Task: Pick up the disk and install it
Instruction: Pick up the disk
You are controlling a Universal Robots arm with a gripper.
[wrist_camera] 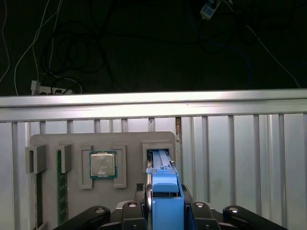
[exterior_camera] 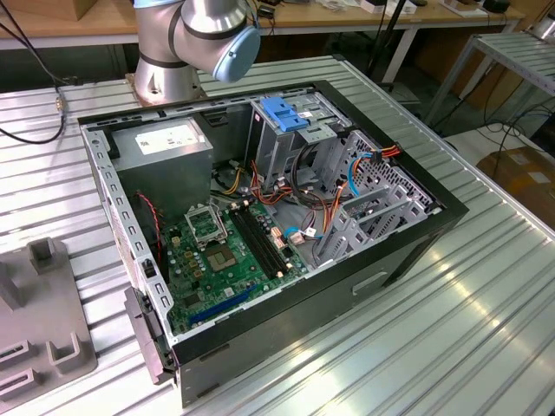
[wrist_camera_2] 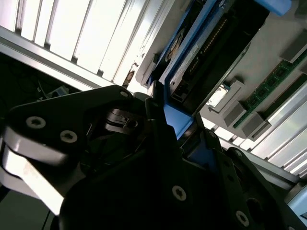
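Disk (wrist_camera_2: pixel 216 43) pinched between the fingers (wrist_camera_2: pixel 156 108) at the grey fixture tray (wrist_camera: pixel 72 143); fitting into the mid-frame computer case (exterior_camera: pixel 416 234) not yet done.

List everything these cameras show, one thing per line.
table: one, silver ribbed metal, under everything
computer case: one, black, open, mid-table
power supply: one, grey, white sticker, case corner
motherboard: one, green, case floor
bracket: one, blue, atop drive cage
cables: several, orange, red, blue, inside case
tray: one, grey, on table by its edge
processor chip: one, silver, tray pocket
memory sticks: two, green, tray slots
disk: one, dark, blue frame, on edge in tray slot
arm: one, silver, blue cap, beside case
gripper: one, black, jaws shut on disk's frame
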